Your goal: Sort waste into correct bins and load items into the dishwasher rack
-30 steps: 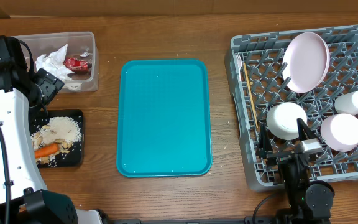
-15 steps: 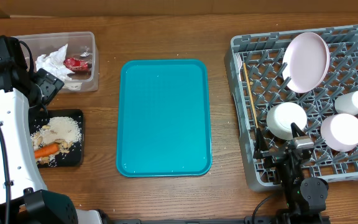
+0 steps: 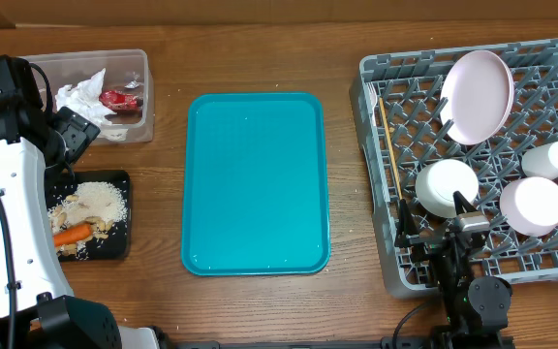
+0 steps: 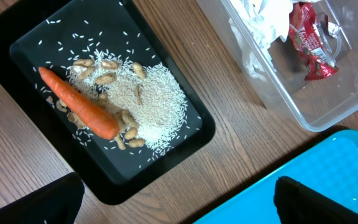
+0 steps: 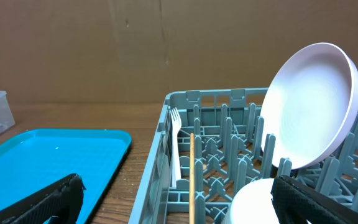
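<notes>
While left claw (image 4: 179, 186) gapes, carrot (image 4: 79, 106) ahead, untouched

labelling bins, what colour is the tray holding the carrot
Black; the tray shows best from the left wrist.

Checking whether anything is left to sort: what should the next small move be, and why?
Probably just draw both arms back to rest. The teal tray is bare, the plate, bowls, cup, fork and stick all sit in the dishwasher rack, the carrot, nuts and rice lie in the black tray, and left fingers and right fingers are open and empty.
</notes>
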Controlling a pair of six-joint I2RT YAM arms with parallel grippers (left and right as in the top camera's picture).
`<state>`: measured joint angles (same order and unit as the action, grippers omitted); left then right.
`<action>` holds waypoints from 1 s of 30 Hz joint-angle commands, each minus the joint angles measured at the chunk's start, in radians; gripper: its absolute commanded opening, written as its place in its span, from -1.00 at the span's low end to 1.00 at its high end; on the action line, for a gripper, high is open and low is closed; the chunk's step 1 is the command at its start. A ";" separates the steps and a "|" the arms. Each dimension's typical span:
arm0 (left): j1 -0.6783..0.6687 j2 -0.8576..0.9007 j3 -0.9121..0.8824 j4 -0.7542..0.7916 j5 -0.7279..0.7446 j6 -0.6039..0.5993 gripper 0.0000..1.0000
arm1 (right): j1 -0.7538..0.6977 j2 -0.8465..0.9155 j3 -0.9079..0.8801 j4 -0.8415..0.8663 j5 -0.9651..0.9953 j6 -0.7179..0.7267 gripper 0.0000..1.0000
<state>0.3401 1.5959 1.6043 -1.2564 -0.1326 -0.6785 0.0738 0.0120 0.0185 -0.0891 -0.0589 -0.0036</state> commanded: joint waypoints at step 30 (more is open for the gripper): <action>-0.063 -0.196 -0.013 0.005 -0.013 0.005 1.00 | 0.005 -0.009 -0.010 0.008 0.014 0.003 1.00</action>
<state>0.3080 1.4853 1.6035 -1.2560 -0.1329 -0.6785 0.0738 0.0120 0.0185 -0.0879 -0.0589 -0.0036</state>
